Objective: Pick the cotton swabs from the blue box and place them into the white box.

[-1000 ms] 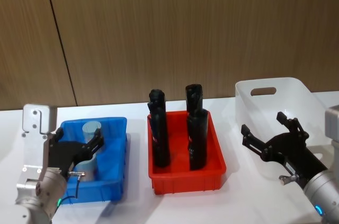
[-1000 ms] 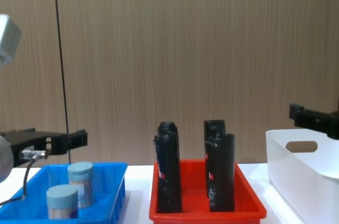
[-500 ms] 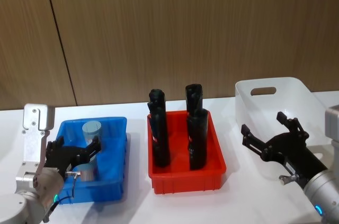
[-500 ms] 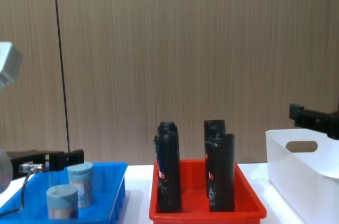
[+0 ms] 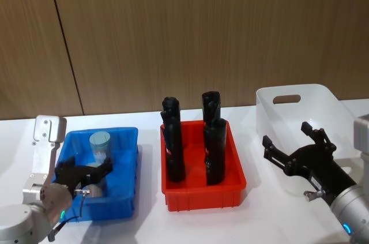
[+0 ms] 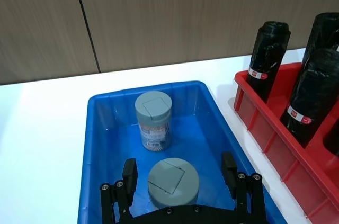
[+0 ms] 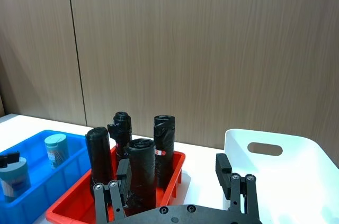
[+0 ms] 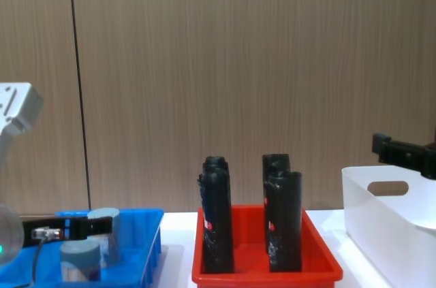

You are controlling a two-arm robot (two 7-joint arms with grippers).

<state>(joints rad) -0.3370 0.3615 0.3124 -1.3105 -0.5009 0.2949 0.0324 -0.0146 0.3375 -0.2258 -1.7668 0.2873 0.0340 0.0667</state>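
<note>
Left wrist view: my left gripper (image 6: 179,170), fingers apart, straddles a grey-lidded clear swab tub (image 6: 173,183) in the blue plastic tray (image 6: 98,144); right gripper (image 5: 286,136) hangs spread.

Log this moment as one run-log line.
left tool open over nearer cotton swab tub in blue box | right tool open, idle near white box | farther tub standing free

left hand (image 6: 179,167), fingers spread either side of near tub of cotton swabs (image 6: 173,184) (gaps showing) | second tub (image 6: 153,121) upright behind it | both inside blue box (image 6: 103,139) | red tray (image 6: 263,128) just beside, on bench (image 6: 42,128)
</note>
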